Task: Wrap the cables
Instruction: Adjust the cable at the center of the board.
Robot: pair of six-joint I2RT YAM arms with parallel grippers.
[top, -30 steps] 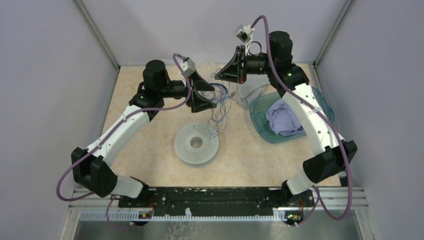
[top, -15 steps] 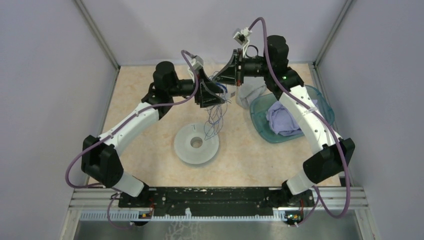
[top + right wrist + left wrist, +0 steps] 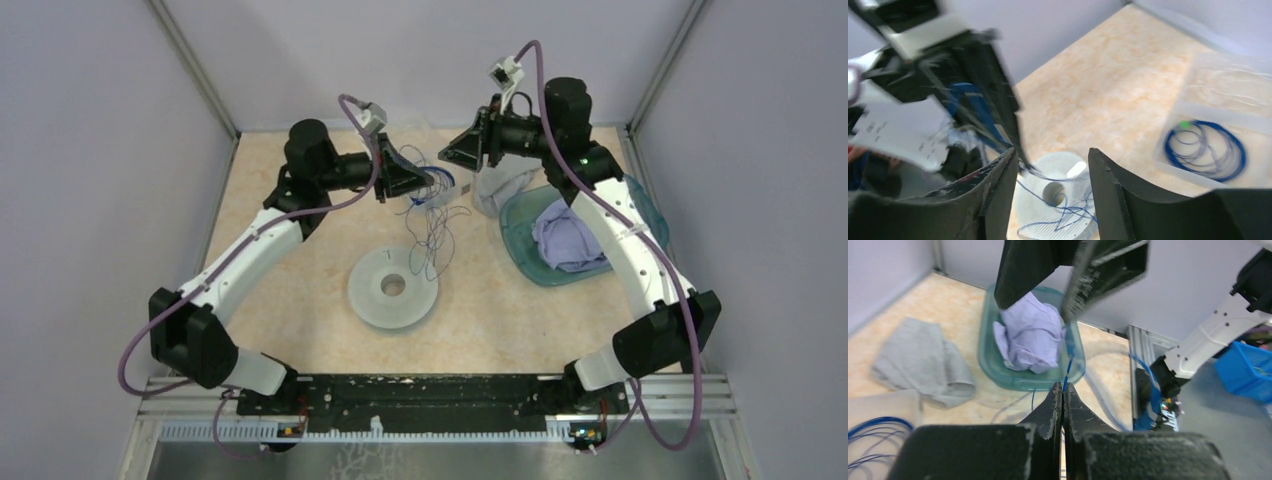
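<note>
- The left claw (image 3: 1064, 387) is clamped shut on the thin, blue, thread-like cables (image 3: 432, 235); the right claw (image 3: 1052, 152) is held apart and empty.
- The cables are trailed in a loose tangle towards the pale grey round plastic spool (image 3: 393, 288); the winding is judged not yet done.

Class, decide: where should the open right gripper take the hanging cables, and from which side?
Probably the cables where they hang free, below the left gripper and above the spool, coming from the right: those strands dangle loose in air, facing the right gripper.
</note>
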